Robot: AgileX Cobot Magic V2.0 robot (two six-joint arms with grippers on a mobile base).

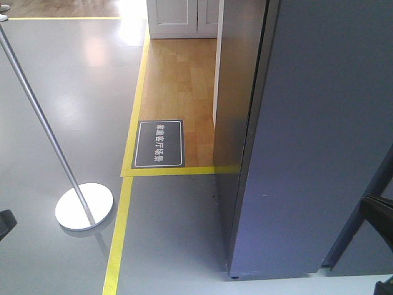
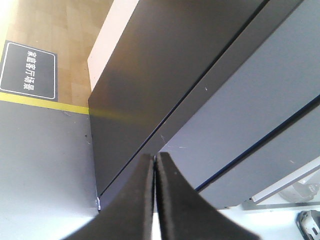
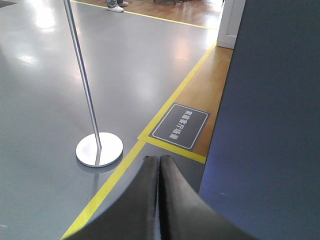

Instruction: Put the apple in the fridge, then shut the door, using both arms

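Grey glossy floor (image 1: 55, 92) fills the left half of the front view, with a patch of wood flooring (image 1: 181, 86) at upper centre, edged by a line of yellow tape (image 1: 123, 215) that runs down toward the bottom edge.

Largest on the right of that view is the fridge (image 1: 233, 123), its dark side panel standing upright, and in front of it the door (image 1: 319, 135), a smooth grey slab filling the right third of the frame. A thin dark seam separates the 2; whether the door is fully shut against the body I cannot tell. The apple shows in none of the 3 views.

At the left a metal post (image 1: 37, 104) slants down to a round white base (image 1: 84, 206) on the floor. A dark floor sign (image 1: 159, 144) with white characters lies on the wood just above the tape.

In the left wrist view, the left gripper (image 2: 154, 162) sits at bottom centre with its 2 black fingers pressed together, nothing between them, pointing at the seam. In the right wrist view, the right gripper (image 3: 158, 162) is likewise closed and empty, at bottom centre beside the door's grey face.
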